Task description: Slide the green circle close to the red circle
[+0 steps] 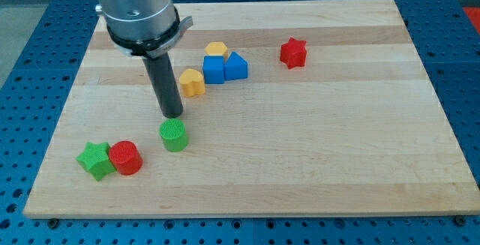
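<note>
Broadly, the wooden counter [315, 155] is filling most of the view, lying on a blue perforated base [15, 125]. The arm's grey housing [135, 9] is hanging over the counter's upper left part, and a dark rod is reaching down from it. No pincer is showing on this arm, so nothing is standing apart, together or clamped; the rod is simply ending in my tip [173, 115].

Just below my tip, the green circle [174, 135] is sitting very close to it; whether they are touching I cannot tell. Down and to the view's left of my tip, the red circle [125, 157] is lying near the green circle with a small gap between them, and the green star [95, 160] is touching the red circle's far side.

Up and to the view's right of my tip, a yellow block [192, 83] is sitting nearest, then a blue cube [214, 70] and a blue triangular block [235, 66] side by side, with another yellow block [216, 49] just behind them. Farther right, well apart from my tip, a red star [293, 52] is lying alone.
</note>
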Robot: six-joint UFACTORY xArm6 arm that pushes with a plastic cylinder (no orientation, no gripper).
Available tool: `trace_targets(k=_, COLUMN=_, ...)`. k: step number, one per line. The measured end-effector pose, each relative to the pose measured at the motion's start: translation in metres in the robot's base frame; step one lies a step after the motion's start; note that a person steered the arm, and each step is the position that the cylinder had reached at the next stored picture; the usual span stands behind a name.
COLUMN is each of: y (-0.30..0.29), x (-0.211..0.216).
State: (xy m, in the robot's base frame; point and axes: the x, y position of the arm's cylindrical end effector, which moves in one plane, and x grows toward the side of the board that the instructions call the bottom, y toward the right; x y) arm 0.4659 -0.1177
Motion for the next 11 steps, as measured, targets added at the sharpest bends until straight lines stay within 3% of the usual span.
trace_targets(k=2, y=0.009, x=0.029)
trace_targets(k=5, y=0.037, x=0.041)
trace_targets(k=7, y=0.019, x=0.064)
trace_targets(k=10, y=0.012, x=0.048)
trace_targets(k=11, y=0.001, x=0.06)
